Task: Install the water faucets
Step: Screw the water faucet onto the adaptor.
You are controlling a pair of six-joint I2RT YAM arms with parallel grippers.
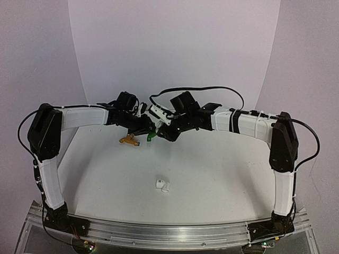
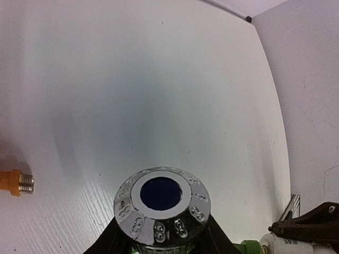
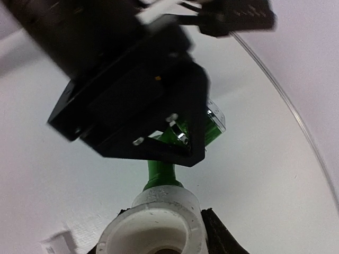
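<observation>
Clamping green faucet (image 3: 159, 172) in left hand (image 1: 144, 126), white fitting (image 3: 153, 222) in right hand (image 1: 162, 132); orange faucet (image 1: 128, 141), spare fitting (image 1: 162, 186) nearby.

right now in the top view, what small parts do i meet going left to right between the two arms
orange-yellow faucet → green faucet → loose white fitting

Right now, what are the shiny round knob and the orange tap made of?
The knob looks chrome-plated, plastic or metal underneath: mirror-shiny silver rim, flat blue centre. The orange tap looks like smooth plastic; its threaded end looks metal, glinting on ridges.
</observation>
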